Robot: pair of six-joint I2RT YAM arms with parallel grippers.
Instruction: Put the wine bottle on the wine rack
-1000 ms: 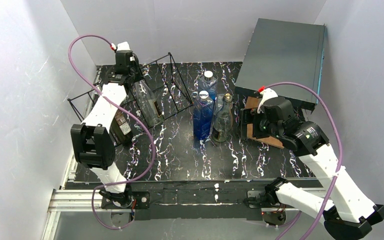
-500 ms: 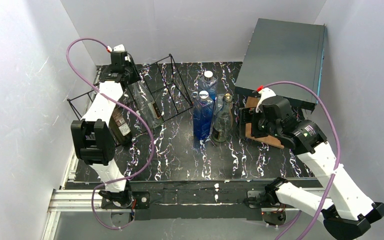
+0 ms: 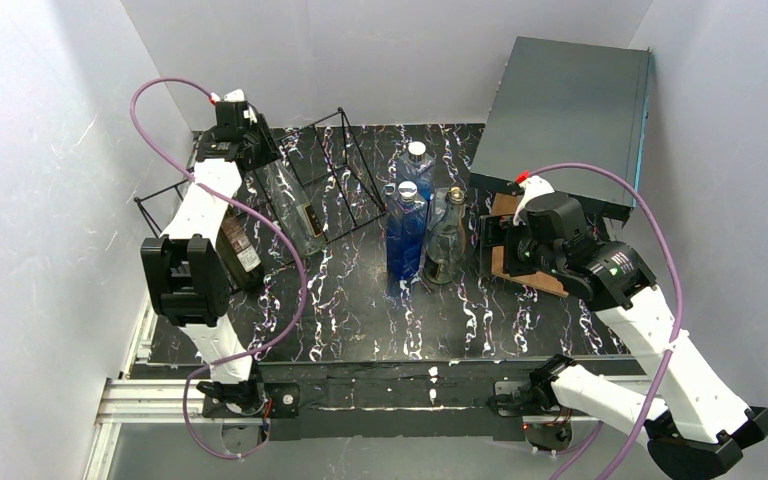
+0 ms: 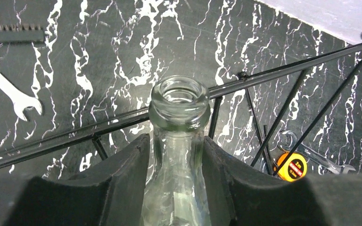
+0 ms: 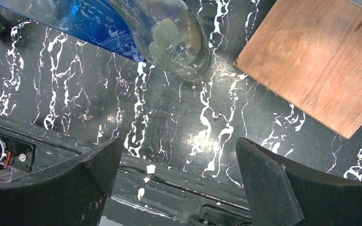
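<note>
While between the left jaws, clear uncorked wine bottle, thick-lipped.

Readable only: "2m" on the round orange label of the small orange-and-yellow tape measure; smaller print beneath too tiny to read.

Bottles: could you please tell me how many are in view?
5. A clear bottle on the wire rack, a dark bottle beside it, and a tall blue bottle, a pale blue bottle and a round clear bottle standing mid-table. Others may be hidden.
</note>
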